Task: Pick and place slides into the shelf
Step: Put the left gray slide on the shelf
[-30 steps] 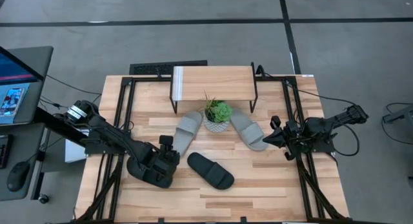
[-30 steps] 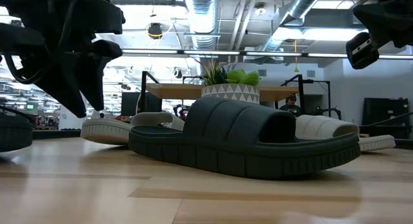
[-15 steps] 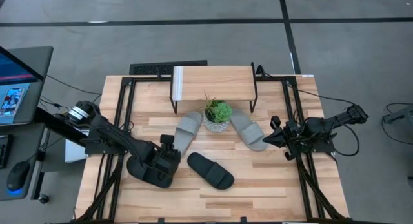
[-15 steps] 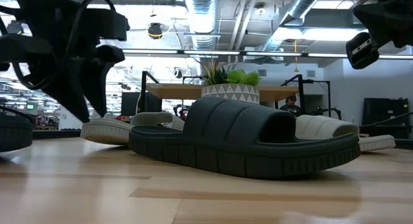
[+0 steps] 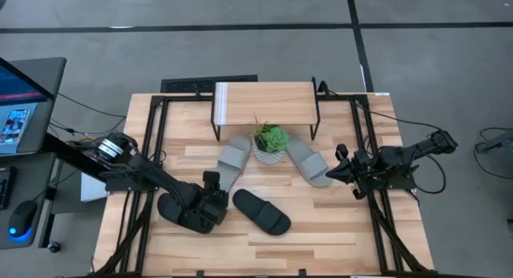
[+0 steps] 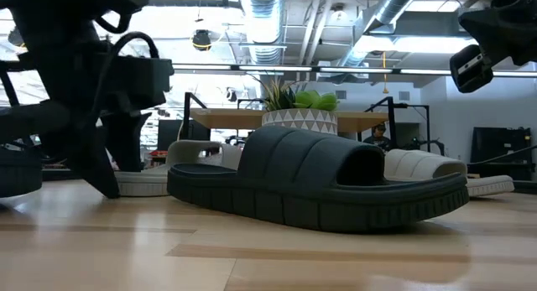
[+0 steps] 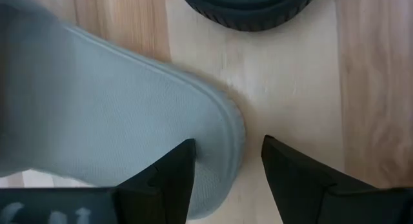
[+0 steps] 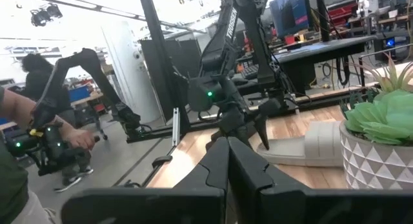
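Shelf [image 5: 264, 102] holds nothing; potted plant [image 5: 270, 143] just before it. Grey slides [image 5: 232, 163] [image 5: 309, 159] flank the plant; black slides [image 5: 262, 212] [image 5: 183, 215] nearer. Left gripper [image 5: 213, 179] open, empty, at left grey slide's heel. Right gripper [image 5: 338, 171] closed, empty.

Even overhead light, bright ceiling glare, blurred left wrist close-up

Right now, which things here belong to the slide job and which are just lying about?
Job:
- two light grey slides
- two black slides
- wooden-topped shelf on black legs

Lying about:
- green plant in white patterned pot
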